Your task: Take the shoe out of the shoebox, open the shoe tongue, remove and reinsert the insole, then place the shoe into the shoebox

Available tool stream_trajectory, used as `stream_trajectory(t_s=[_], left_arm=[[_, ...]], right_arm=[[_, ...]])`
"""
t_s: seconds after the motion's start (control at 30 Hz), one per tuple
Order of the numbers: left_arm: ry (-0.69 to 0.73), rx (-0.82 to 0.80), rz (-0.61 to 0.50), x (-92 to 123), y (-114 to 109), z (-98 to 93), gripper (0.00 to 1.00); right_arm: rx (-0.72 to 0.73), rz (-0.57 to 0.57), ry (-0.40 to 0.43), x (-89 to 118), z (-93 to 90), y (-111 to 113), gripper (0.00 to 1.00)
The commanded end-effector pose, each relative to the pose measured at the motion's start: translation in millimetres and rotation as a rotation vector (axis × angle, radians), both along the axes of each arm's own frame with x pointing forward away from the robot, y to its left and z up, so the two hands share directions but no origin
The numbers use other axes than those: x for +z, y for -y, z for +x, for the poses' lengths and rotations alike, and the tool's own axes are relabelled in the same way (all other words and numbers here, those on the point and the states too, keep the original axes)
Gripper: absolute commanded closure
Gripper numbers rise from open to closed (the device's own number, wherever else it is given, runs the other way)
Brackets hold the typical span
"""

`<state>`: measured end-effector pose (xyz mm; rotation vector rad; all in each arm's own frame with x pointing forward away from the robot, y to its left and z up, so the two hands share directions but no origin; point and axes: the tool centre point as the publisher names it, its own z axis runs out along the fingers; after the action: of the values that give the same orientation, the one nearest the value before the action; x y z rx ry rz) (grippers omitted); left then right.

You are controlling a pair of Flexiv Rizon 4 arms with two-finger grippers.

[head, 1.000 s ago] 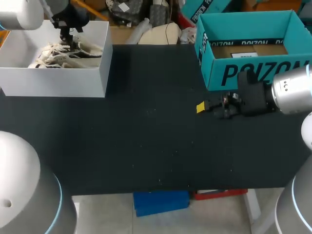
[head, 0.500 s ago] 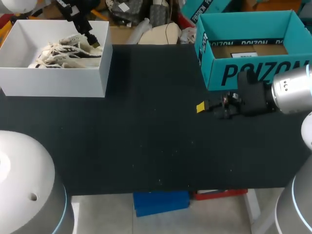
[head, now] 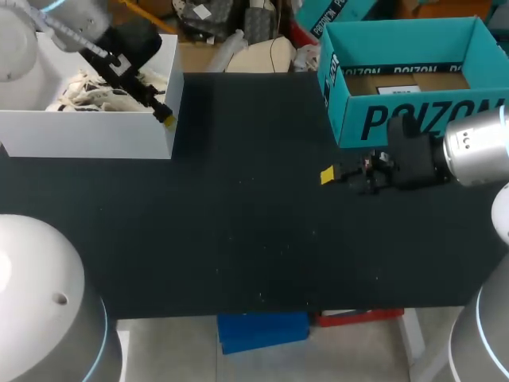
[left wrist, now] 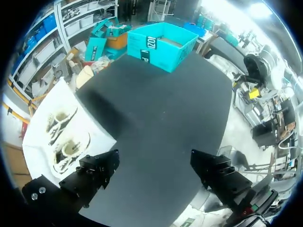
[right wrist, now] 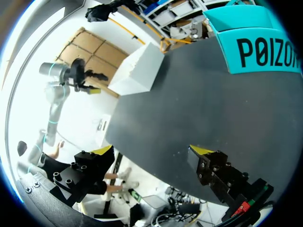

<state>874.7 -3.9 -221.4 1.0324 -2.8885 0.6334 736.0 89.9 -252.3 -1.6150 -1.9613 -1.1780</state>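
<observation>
A pair of cream lace-up shoes [head: 95, 91] lies inside the open white shoebox [head: 87, 135] at the table's back left. In the left wrist view both shoes [left wrist: 66, 139] lie in the white box [left wrist: 102, 135], beside and below my left fingers. My left gripper [head: 161, 111] hangs over the box's right front corner, open and empty [left wrist: 156, 165]. At the right, my right gripper [head: 334, 177] hangs well above the table just in front of the teal box, open with nothing between its fingers [right wrist: 151, 151].
An open teal cardboard box [head: 477, 36] stands at the back right, brown card on its floor, also seen from both wrists [left wrist: 163, 45] [right wrist: 260, 47]. Between the two boxes stretches the black tabletop [head: 238, 223].
My left gripper has lifted out of the white box and swung over to its right front corner, empty. The shoes stay in the box. The right arm has not moved.
</observation>
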Motion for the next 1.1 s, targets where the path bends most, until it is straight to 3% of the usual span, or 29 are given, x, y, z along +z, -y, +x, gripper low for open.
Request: stream_trajectory(t_s=[0.03, 0.13, 0.2, 0.4, 0.5, 0.73, 1.1], left_arm=[[0.059, 0.078, 0.020, -18.3, 14.8, -15.9, 0.00], [0.049, 0.099, 0.012, -25.1, 18.3, -19.3, 0.00], [0.034, 0.123, 0.003, -30.1, 18.7, -21.6, 0.00], [-0.003, 0.184, -0.044, -44.9, 14.7, -24.9, 0.00], [-0.016, 0.205, -0.063, -50.1, 12.5, -26.4, 0.00], [-0.055, 0.293, -0.084, -62.1, 1.0, -25.5, 0.00], [-0.064, 0.367, -0.066, -64.3, -11.1, -19.1, 0.00]], right_arm=[[0.000, -0.001, -0.001, 0.1, 0.5, -0.7, 0.00], [0.000, -0.001, -0.001, 0.1, 0.5, -0.7, 0.00], [0.040, -0.072, -0.016, 2.2, 4.5, 1.5, 0.00], [0.117, -0.225, -0.053, 12.1, 34.0, 3.4, 0.00], [0.138, -0.250, -0.067, 14.8, 46.7, 2.7, 0.00], [0.236, -0.392, -0.105, 8.8, 77.0, -4.8, 0.00], [0.266, -0.638, -0.127, 3.8, 98.1, 1.1, 0.00]])
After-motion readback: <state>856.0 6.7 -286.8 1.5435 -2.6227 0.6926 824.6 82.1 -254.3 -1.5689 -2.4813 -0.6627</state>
